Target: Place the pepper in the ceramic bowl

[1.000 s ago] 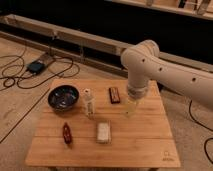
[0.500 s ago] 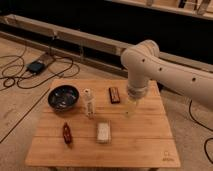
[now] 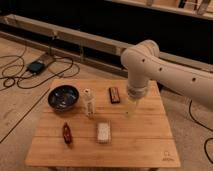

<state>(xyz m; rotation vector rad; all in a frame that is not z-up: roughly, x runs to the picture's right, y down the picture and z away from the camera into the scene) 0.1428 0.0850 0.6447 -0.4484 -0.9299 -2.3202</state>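
Note:
The pepper point(image 3: 66, 133), small, slim and dark red, lies near the front left of the wooden table point(image 3: 135, 145). At the table's left back stands the ceramic bowl point(image 3: 63, 96), round and dark blue, with nothing in it. My gripper point(image 3: 131, 107) hangs from the white arm over the table's right middle, well to the right of both. Its pale fingers point down, open, with nothing between them.
A small upright white bottle point(image 3: 89, 102) stands between bowl and gripper. A dark brown bar point(image 3: 114, 94) lies at the back, just left of the gripper. A white block point(image 3: 103, 132) lies near the front centre. Cables and a small box point(image 3: 36, 66) cover the floor at left.

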